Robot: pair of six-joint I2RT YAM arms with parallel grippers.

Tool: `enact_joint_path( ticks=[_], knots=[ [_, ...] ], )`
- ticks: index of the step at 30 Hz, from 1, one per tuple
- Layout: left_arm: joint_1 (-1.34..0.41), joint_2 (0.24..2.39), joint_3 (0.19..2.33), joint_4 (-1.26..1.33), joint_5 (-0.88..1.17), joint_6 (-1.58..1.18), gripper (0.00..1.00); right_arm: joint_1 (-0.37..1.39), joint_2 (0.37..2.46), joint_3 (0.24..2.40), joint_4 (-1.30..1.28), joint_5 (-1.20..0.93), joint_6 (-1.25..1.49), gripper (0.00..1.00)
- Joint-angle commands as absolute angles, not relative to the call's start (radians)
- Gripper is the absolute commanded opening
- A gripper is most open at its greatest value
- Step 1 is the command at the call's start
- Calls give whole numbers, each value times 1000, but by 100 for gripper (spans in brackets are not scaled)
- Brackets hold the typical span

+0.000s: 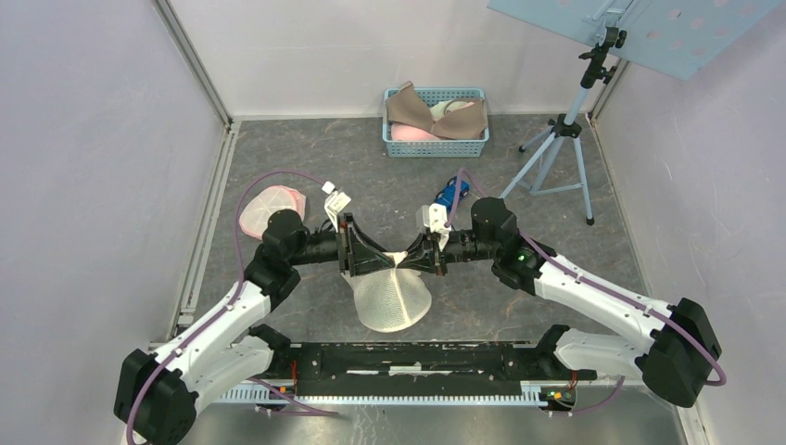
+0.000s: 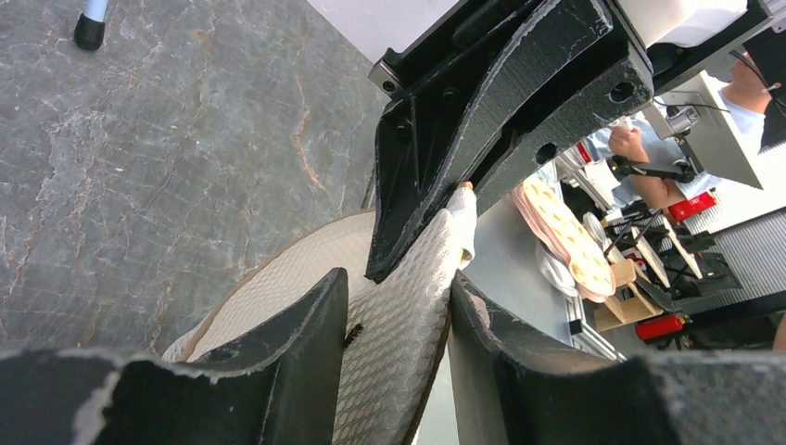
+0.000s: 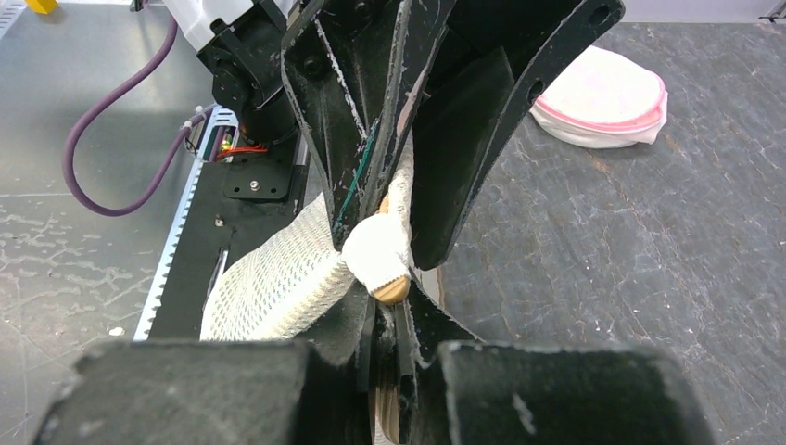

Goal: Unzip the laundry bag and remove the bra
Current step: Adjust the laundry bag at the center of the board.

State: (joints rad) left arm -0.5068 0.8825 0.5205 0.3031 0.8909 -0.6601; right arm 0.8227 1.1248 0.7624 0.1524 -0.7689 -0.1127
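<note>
- Two mesh bags in all. The spare one (image 1: pixel 271 209) lies far left on the grey, marbled worktop (image 1: pixel 306 158) — round, white, pink-rimmed.
- Your left end effector (image 2: pixel 397 278) has its two black fingers part-way apart, astride a fold of mesh; you cannot tell whether they pinch it.
- The one laundry bag (image 1: pixel 393 297) of the task hangs between the two end effectors, a white honeycomb-mesh dome sagging to the worktop. Whether a bra is inside is hidden by the weave.
- Your right end effector (image 3: pixel 394 306) is narrow, clamped on the bag's top edge beside a small tan tab (image 3: pixel 393 288).
- One blue slatted plastic basket (image 1: pixel 436 146) stands at the back, with crumpled bras inside — a brown one (image 1: pixel 419 109) and a pink one (image 1: pixel 408 133) show.
- One tripod (image 1: pixel 561 153), pale blue, stands far right.
</note>
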Motion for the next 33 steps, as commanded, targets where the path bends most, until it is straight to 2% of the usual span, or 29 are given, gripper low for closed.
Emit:
enact_joint_path(
  ticks=[1,4,6,15,23,33],
  knots=[
    [-490,893,534,397,867,-717,49,834,1108,761,179,-816,-114,0],
    [-490,899,531,427,882,-743,59,833,1109,762,177,-815,-114,0],
    [-489,899,529,429,883,-753,62,832,1110,764,179,-815,-111,0],
    [-474,895,505,460,885,-794,60,831,1112,767,176,-818,-108,0],
    [-471,897,488,503,924,-835,65,818,1118,769,186,-816,-92,0],
    [-471,891,501,375,847,-726,61,803,1126,775,234,-832,-24,0]
  ],
)
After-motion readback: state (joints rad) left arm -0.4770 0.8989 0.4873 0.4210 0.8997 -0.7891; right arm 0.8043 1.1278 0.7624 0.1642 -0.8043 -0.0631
